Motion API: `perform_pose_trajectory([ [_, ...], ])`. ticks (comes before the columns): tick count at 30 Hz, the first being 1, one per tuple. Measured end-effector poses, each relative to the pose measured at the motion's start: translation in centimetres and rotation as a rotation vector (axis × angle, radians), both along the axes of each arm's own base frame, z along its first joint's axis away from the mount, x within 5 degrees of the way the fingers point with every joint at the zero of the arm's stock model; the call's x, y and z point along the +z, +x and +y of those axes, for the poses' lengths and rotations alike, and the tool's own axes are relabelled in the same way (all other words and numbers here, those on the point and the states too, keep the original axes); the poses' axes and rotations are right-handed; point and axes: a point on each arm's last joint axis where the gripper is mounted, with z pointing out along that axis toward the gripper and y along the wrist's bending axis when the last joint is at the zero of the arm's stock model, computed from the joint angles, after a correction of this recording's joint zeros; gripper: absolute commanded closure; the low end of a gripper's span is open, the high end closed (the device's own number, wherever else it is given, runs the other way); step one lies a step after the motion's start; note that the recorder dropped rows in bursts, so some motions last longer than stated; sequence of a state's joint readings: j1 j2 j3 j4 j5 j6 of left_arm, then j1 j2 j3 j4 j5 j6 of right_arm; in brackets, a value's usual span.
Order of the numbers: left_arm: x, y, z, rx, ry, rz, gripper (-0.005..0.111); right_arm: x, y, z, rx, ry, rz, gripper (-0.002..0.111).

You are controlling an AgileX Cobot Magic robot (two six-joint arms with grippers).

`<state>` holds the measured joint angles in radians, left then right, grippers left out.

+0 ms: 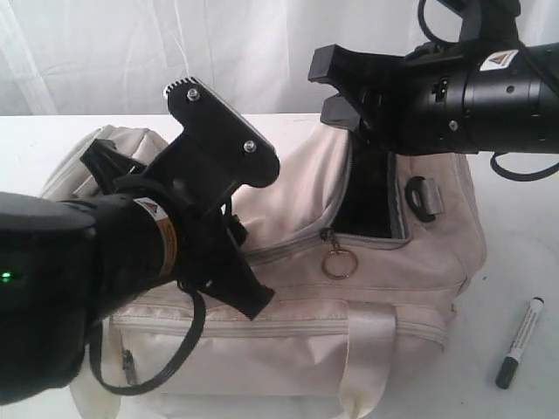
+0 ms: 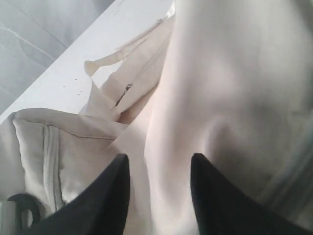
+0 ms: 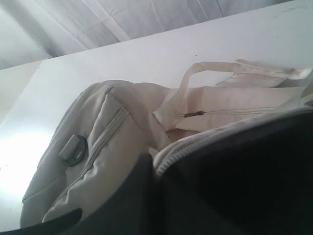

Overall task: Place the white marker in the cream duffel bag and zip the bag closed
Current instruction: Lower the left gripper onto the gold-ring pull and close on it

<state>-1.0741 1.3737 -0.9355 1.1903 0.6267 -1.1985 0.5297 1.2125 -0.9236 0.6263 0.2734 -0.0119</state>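
Item: white marker [image 1: 521,342], likely light, stiff, slick. Lies on bench [image 1: 524,262], right of cream duffel bag [image 1: 393,253]. Pinch mid-barrel. Right gripper [image 1: 336,92]: jaws closed on bag's opening rim. Left gripper [image 2: 159,164]: jaws apart over fabric, nothing evidently held.

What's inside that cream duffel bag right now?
The cream duffel bag is unzipped on top, but only a dark interior shows; anything deeper is hidden by its fabric. The white marker lies outside, on the table.
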Motion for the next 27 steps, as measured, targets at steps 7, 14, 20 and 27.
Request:
perform_pose_trajectory([
  [7, 1.4, -0.3, 0.4, -0.001, -0.203, 0.031, 0.062, 0.6, 0.2, 0.1, 0.017, -0.024, -0.042, 0.108],
  [14, 3.6, -3.3, 1.6, -0.127, -0.312, 0.167, 0.062, 0.5, 0.7, -0.6, -0.005, -0.037, -0.046, 0.108],
  [20, 0.8, -2.8, -1.5, -0.238, -0.339, 0.226, 0.062, 0.5, 0.6, -0.6, -0.003, -0.038, -0.043, 0.108],
  [27, -0.2, -1.1, -2.4, -0.166, -0.321, 0.121, 0.062, 0.3, 0.5, -0.5, 0.015, -0.052, -0.033, 0.108],
])
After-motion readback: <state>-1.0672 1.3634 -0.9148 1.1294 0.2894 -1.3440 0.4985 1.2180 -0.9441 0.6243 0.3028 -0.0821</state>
